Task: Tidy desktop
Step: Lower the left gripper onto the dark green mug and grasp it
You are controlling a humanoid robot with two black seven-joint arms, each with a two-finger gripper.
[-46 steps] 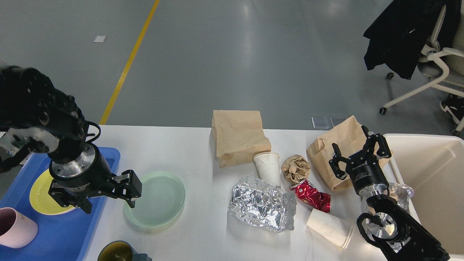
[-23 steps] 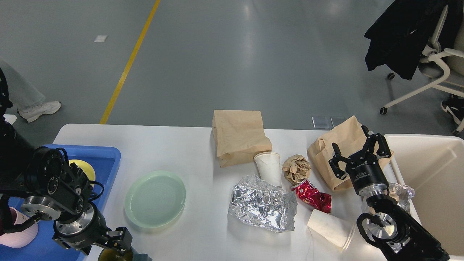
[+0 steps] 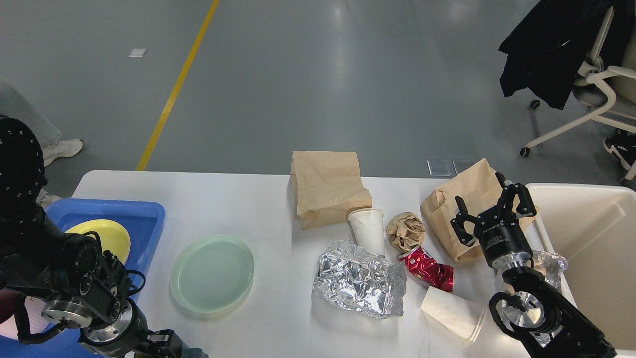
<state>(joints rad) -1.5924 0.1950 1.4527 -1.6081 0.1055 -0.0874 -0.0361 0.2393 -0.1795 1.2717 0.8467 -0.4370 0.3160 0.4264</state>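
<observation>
While your right gripper (image 3: 489, 211), fingers spread and empty, hovers over the desktop (image 3: 248, 199) by its right edge, trash lies just left; left gripper (image 3: 161, 343) state unreadable at the near-left corner

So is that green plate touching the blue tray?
Apart. The head view shows a strip of bare white desktop between the green plate and the blue tray.

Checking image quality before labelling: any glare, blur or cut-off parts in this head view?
Head view: sharp overall; ceiling lights glare off the grey floor and the crumpled foil; soft shadows on the desktop; left tool cropped by the bottom edge.
</observation>
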